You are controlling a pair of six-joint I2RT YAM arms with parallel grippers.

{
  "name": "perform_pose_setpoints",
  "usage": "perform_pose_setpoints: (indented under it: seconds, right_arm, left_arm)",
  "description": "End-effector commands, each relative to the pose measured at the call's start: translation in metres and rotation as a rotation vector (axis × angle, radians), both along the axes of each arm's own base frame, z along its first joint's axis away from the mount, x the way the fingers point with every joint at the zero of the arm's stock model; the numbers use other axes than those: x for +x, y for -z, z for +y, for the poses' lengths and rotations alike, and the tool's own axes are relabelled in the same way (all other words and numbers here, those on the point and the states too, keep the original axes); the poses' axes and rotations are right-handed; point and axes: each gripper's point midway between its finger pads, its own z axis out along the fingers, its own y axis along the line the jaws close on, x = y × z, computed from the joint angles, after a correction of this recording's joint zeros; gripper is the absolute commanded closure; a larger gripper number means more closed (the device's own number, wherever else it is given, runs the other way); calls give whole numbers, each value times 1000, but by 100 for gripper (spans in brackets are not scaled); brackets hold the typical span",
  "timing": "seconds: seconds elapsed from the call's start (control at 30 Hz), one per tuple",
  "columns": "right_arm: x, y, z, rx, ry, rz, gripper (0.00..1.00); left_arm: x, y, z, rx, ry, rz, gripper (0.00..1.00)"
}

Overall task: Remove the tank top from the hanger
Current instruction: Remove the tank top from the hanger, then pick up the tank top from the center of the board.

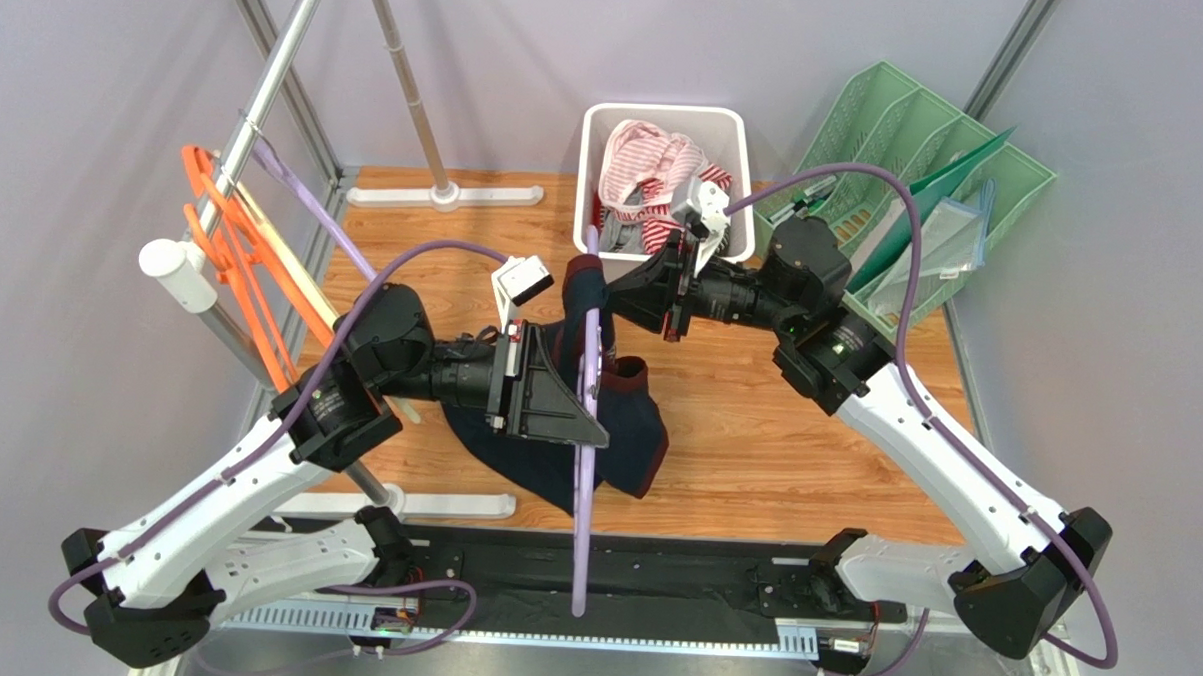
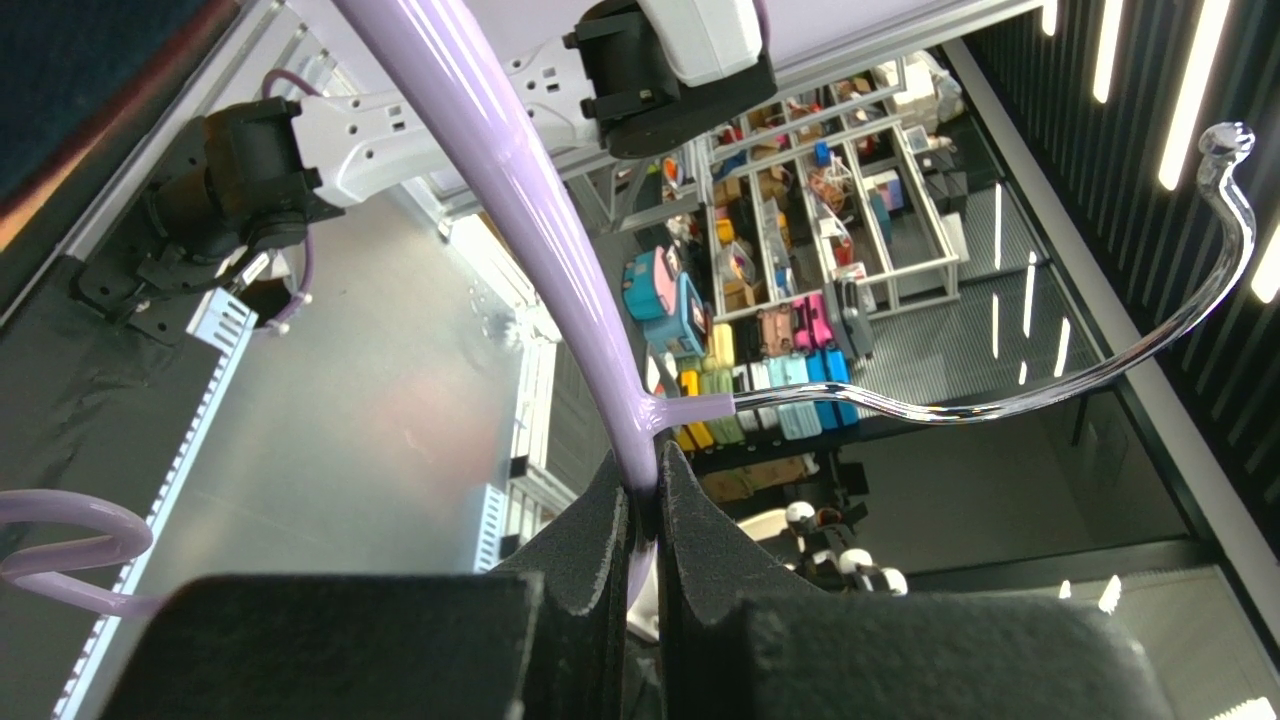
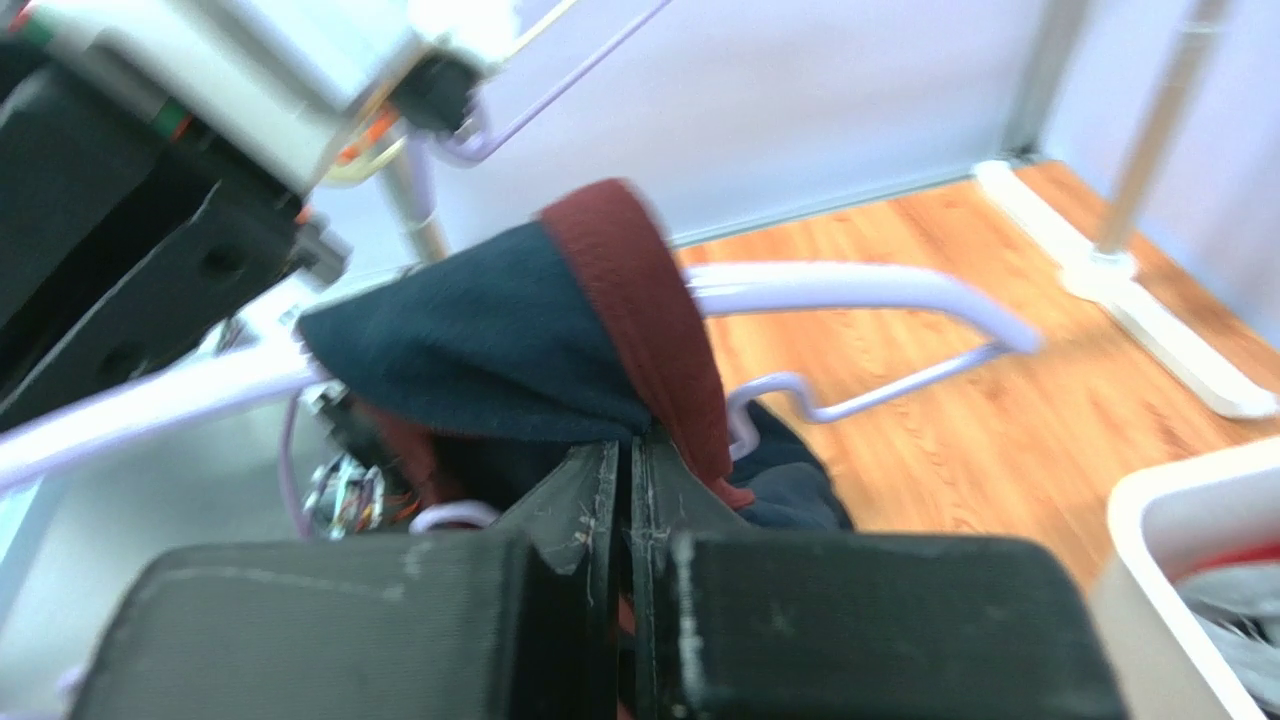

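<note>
tank top (image 1: 634,434): navy, dark red trim | hanger (image 1: 581,533): lilac | bin (image 1: 664,114): white | cloth (image 1: 644,160): red-white stripes | file tray (image 1: 875,120): green

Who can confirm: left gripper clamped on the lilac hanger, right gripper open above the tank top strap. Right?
Not quite. The right gripper is not open above the strap: the right wrist view shows it shut on the tank top at its maroon-edged strap. The left gripper is clamped on the lilac hanger, as stated.
</note>
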Motion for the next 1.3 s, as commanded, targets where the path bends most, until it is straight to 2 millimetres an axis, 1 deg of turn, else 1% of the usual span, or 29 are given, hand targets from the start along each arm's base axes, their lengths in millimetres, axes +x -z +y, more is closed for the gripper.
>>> perform_pose_setpoints:
  seconds: [0.0, 0.03, 0.1, 0.13, 0.17, 0.27, 0.3, 0.37, 0.4, 0.43, 0.5, 0.53, 0.57, 0.6, 0.63, 0.7, 0.73, 0.8, 0.83, 0.87, 0.93, 1.0, 1.03, 1.07, 1.1, 1.13, 1.17, 1.23, 1.27]
  right_arm:
    - [29, -58, -12, 146, 207, -37, 100]
    - [37, -61, -15, 152, 258, -26, 100]
    - [46, -74, -20, 179, 313, -33, 100]
    - [56, -67, -23, 154, 369, -1, 100]
    - [63, -73, -25, 157, 400, 0, 100]
    - [94, -67, -35, 123, 526, 70, 100]
    - [105, -72, -32, 121, 537, 88, 100]
    - [121, -61, -36, 95, 577, 160, 100]
    - [130, -62, -35, 93, 591, 170, 100]
    - [137, -52, -37, 68, 622, 207, 100]
    - [149, -51, -44, 55, 681, 233, 100]
    - [161, -32, -48, 9, 741, 274, 100]
    - [168, -27, -54, 5, 778, 314, 100]
    - [172, -15, -57, -32, 797, 353, 100]
    - [175, -12, -54, -40, 781, 370, 100]
    - [172, -5, -52, -55, 753, 383, 100]
    - [164, 0, -51, -61, 728, 392, 100]
    - [159, 7, -52, -54, 718, 397, 100]
    - [153, 10, -53, -58, 708, 401, 100]
    - [146, 21, -56, -75, 699, 414, 100]
    - [131, 32, -53, -94, 643, 432, 100]
    - [111, 50, -51, -122, 592, 454, 100]
    - [101, 56, -48, -135, 555, 452, 100]
    - [87, 74, -42, -169, 524, 468, 100]
    - [77, 74, -41, -170, 506, 453, 100]
    - [62, 79, -30, -194, 459, 432, 100]
    - [53, 87, -24, -215, 437, 426, 100]
    - [40, 113, -10, -272, 387, 432, 100]
    - [29, 124, 3, -294, 346, 435, 100]
  left_arm:
    - [-7, -10, 6, -48, 8, -60, 100]
    - [-7, -9, 6, -47, 10, -60, 100]
    - [-8, -8, 7, -49, 14, -59, 100]
    - [-8, -7, 6, -48, 18, -58, 100]
    - [-8, -6, 6, -48, 19, -55, 100]
    - [-9, -5, 7, -52, 18, -59, 100]
    - [-10, -7, 9, -56, 19, -63, 100]
    - [-10, -6, 9, -55, 19, -61, 100]
    - [-11, -7, 10, -57, 18, -63, 100]
    - [-11, -8, 10, -59, 18, -64, 100]
    - [-14, -11, 14, -66, 19, -79, 100]
    - [-15, -12, 15, -67, 18, -85, 100]
    - [-17, -14, 17, -67, 23, -91, 100]
    - [-19, -15, 18, -69, 24, -97, 100]
    - [-20, -18, 20, -76, 22, -112, 100]
    - [-22, -20, 23, -76, 22, -120, 100]
    - [-22, -24, 24, -83, 14, -131, 100]
    - [-22, -26, 25, -83, 10, -142, 100]
    - [-23, -32, 27, -92, 9, -153, 100]
    - [-23, -32, 26, -84, 7, -164, 100]
    - [-21, -41, 28, -93, -15, -186, 100]
    - [-16, -44, 25, -92, -27, -201, 100]
    - [-18, -54, 27, -112, -33, -221, 100]
    - [-15, -56, 24, -112, -34, -234, 100]
    - [-14, -59, 23, -116, -36, -243, 100]
    - [-15, -68, 25, -131, -35, -262, 100]
    - [-13, -70, 22, -129, -32, -268, 100]
    - [-14, -81, 23, -148, -26, -300, 100]
    - [-13, -82, 20, -147, -21, -301, 100]
